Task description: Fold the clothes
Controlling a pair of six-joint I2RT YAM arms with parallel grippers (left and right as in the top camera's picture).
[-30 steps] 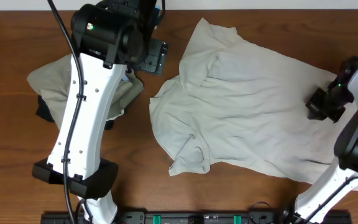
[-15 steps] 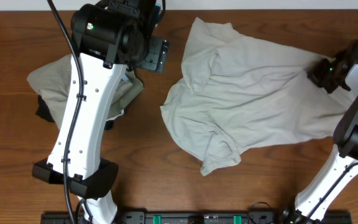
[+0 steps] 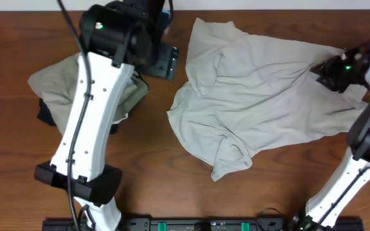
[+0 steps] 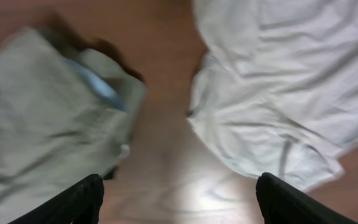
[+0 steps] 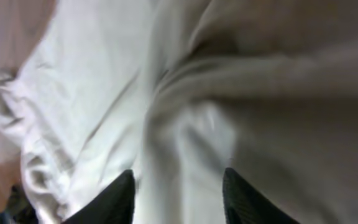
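Though wrinkled, cream garment (image 3: 255, 96) on table (image 3: 153, 160), khaki garment (image 3: 50, 83) well apart.

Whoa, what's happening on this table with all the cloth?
Two robot arms are dealing with clothes on a table. The right fingers sit at the right edge of a rumpled, unfolded cream-white garment, cloth between them; whether they grip it is unclear. The left fingers hang open above the table between it and a tan garment.

The thin cream-white garment (image 3: 262, 96) is matt, wrinkled cloth, the khaki-tan garment (image 3: 51, 80) likewise. The brown wood worktop (image 3: 153, 167) has a smooth sheen.
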